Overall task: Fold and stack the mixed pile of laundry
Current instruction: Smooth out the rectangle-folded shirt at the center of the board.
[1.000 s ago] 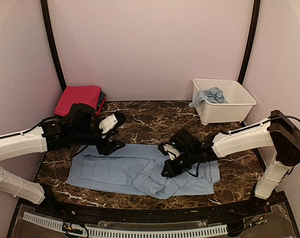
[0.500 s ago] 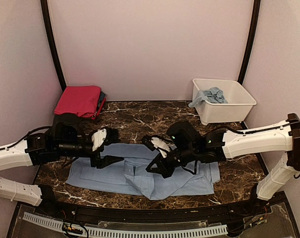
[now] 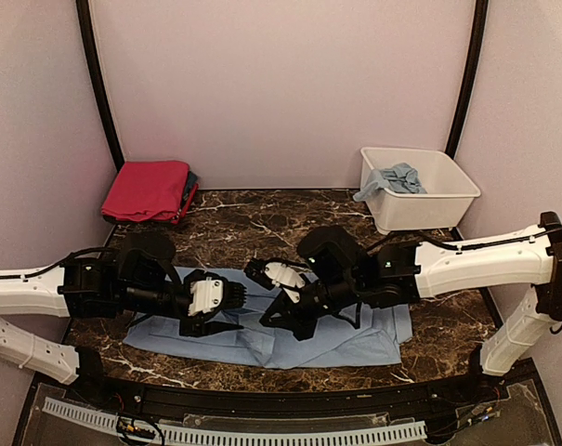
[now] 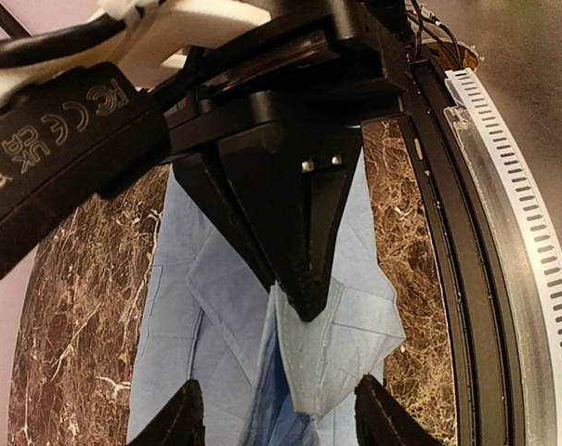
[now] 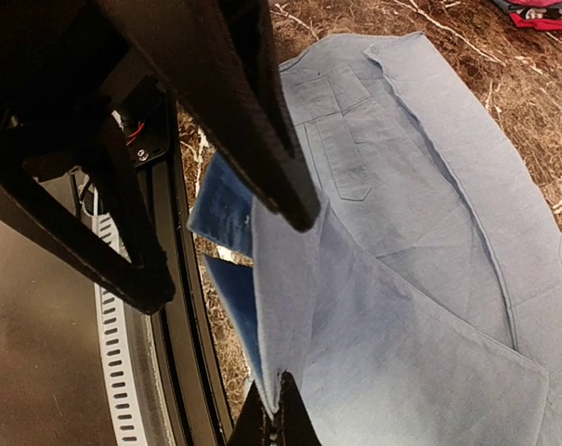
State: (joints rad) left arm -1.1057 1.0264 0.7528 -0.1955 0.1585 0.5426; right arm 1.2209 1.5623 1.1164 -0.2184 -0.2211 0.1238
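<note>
A pale blue collared shirt (image 3: pixel 350 336) lies spread on the marble table; it also shows in the left wrist view (image 4: pixel 192 307) and the right wrist view (image 5: pixel 429 232). My right gripper (image 3: pixel 275 313) is shut on a lifted edge of the shirt, its darker inside showing (image 5: pixel 276 413). My left gripper (image 3: pixel 232 309) faces it from the left, open, and the raised flap hangs between its fingertips (image 4: pixel 282 413). A folded magenta-pink piece (image 3: pixel 149 189) with a dark piece (image 3: pixel 189 186) beside it sits at the back left. More pale blue garments (image 3: pixel 398 177) lie in the tub.
A white plastic tub (image 3: pixel 462 195) stands at the back right. The table's black front rail (image 3: pixel 290 401) and a slotted white strip (image 4: pixel 503 186) run close to the shirt's near edge. Pale walls close in the sides and back.
Both grippers moved toward the front middle until they nearly meet. The right gripper carried the shirt's edge leftward and lifted it. The left gripper came right and toward the front.
</note>
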